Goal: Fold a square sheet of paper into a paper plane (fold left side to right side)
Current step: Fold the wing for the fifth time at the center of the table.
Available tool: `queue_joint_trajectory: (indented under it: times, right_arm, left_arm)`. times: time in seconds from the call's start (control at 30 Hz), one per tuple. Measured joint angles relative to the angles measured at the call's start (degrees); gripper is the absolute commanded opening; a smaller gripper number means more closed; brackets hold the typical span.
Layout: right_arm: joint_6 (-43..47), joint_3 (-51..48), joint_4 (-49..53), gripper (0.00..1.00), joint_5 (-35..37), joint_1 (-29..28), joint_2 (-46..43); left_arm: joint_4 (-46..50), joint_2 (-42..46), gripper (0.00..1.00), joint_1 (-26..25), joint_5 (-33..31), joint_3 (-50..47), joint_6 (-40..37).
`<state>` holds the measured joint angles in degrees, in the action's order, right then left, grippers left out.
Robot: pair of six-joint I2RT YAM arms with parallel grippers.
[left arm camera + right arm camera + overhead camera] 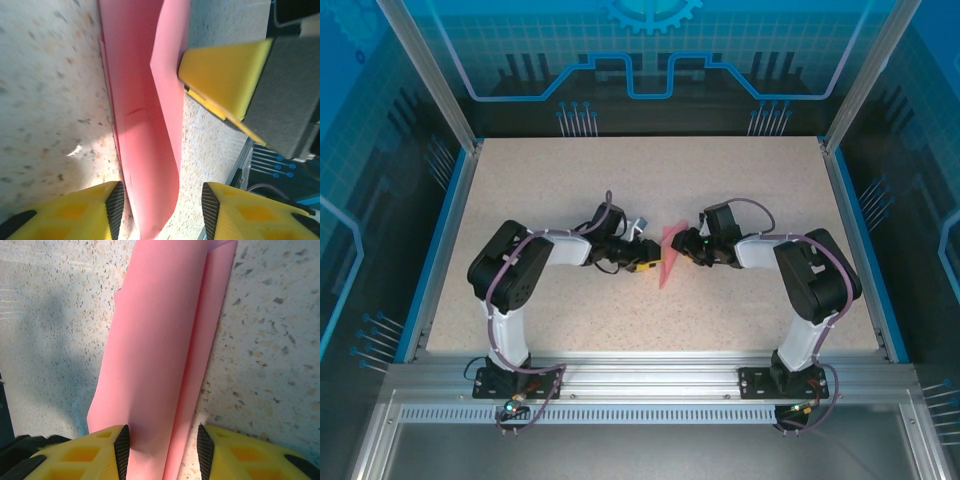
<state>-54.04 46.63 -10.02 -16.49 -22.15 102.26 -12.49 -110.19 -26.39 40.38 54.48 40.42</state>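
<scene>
Robot lab cell: aluminium frame [640,375], blue panels [650,50].

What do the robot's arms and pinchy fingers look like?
The left arm and the right arm have white links, chunky black joints and purplish-grey cables looping along them. Each stands on a black base. The fingers are bright yellow blocks with black ribbed pads.

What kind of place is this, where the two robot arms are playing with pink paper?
Most likely a robot lab's test booth, not a home. The left arm and right arm are bolted to a metal rail, and the speckled table is boxed in by blue-patterned walls.
</scene>
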Motion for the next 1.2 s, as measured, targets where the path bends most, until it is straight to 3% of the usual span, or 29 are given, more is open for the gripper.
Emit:
queue_joint_trajectory:
  times: [0.57, 0.73, 1.03, 1.2]
  right_arm:
    - [0.0, 0.0, 0.0, 0.43, 0.0, 0.0, 0.0]
    - [0.0, 0.0, 0.0, 0.43, 0.0, 0.0, 0.0]
    - [0.0, 0.0, 0.1, 0.43, 0.0, 0.0, 0.0]
    - [0.1, 0.2, 0.5, 0.43, 0.0, 0.0, 0.0]
  left_arm:
    - [2.4, -5.4, 0.46, 1.9, 0.9, 7.9, 0.0]
    - [2.6, -7.6, 0.37, 1.9, 1.8, 9.9, 0.0]
    - [3.7, -10.0, 0.09, 1.9, 2.6, 13.0, -0.7]
    - [5.3, -11.5, 0.06, 1.9, 2.5, 14.8, -2.6]
